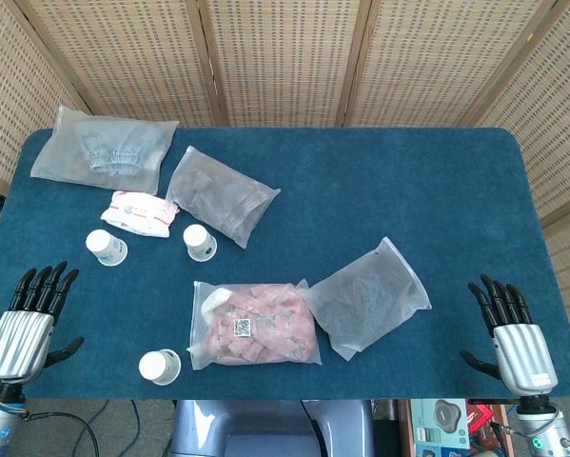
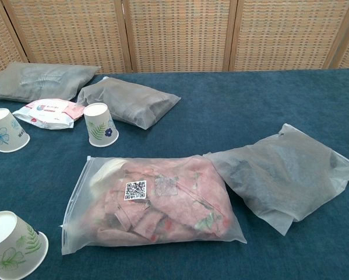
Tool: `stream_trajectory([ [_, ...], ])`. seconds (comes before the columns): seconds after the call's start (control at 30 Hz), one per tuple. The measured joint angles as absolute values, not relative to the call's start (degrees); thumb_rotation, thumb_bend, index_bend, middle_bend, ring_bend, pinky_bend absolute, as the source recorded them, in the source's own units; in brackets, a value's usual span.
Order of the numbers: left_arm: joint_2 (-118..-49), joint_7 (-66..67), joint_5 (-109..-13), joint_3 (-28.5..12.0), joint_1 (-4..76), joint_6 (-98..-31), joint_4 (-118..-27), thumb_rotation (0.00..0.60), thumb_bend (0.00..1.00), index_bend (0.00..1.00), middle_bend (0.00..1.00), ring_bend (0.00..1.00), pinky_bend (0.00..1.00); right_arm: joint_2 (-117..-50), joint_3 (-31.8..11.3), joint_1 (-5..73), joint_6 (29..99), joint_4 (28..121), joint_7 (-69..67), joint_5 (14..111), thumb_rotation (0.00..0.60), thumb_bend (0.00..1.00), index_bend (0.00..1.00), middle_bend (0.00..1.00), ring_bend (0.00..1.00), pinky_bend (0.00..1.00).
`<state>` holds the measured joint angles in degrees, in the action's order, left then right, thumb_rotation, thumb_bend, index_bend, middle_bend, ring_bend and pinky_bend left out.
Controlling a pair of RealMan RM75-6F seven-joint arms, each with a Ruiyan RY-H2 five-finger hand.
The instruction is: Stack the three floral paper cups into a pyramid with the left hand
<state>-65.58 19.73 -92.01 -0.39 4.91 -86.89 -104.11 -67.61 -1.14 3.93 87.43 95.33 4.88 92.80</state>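
Three floral paper cups stand upside down and apart on the blue table [image 1: 361, 181]. One cup [image 1: 106, 247] [image 2: 6, 130] is at the left, a second cup [image 1: 199, 242] [image 2: 100, 123] stands a little right of it, and the third cup [image 1: 160, 366] [image 2: 13, 244] is near the front edge. My left hand [image 1: 28, 324] hovers at the front left corner, fingers spread, holding nothing, well left of the near cup. My right hand [image 1: 511, 333] hovers at the front right, fingers apart and empty. Neither hand shows in the chest view.
A clear bag of pink floral items [image 1: 254, 324] lies beside the near cup. A frosted bag [image 1: 365, 297] lies right of it. Two more grey bags [image 1: 220, 194] [image 1: 104, 148] and a pink-white packet [image 1: 139, 211] sit behind the far cups. Wicker screens stand behind the table.
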Motion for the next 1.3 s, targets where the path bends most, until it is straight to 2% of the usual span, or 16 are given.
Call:
stream_trajectory([
  [0.97, -65.95, 19.16, -92.36, -0.04, 5.33, -85.87, -104.35, 0.6, 0.18, 0.0, 0.0, 0.0, 0.0, -67.57, -1.45, 4.08, 86.93, 95.24, 4.52, 91.92, 0.6, 0.09, 0.0, 0.0, 0.0, 0.0],
  [1.3, -61.06, 18.14, -96.42, 1.61, 6.76, -83.56, -107.23, 0.6, 0.18, 0.0, 0.0, 0.0, 0.0, -67.18, -1.84, 3.98, 87.01, 95.12, 3.17, 91.13, 0.6, 0.09, 0.0, 0.0, 0.0, 0.0],
])
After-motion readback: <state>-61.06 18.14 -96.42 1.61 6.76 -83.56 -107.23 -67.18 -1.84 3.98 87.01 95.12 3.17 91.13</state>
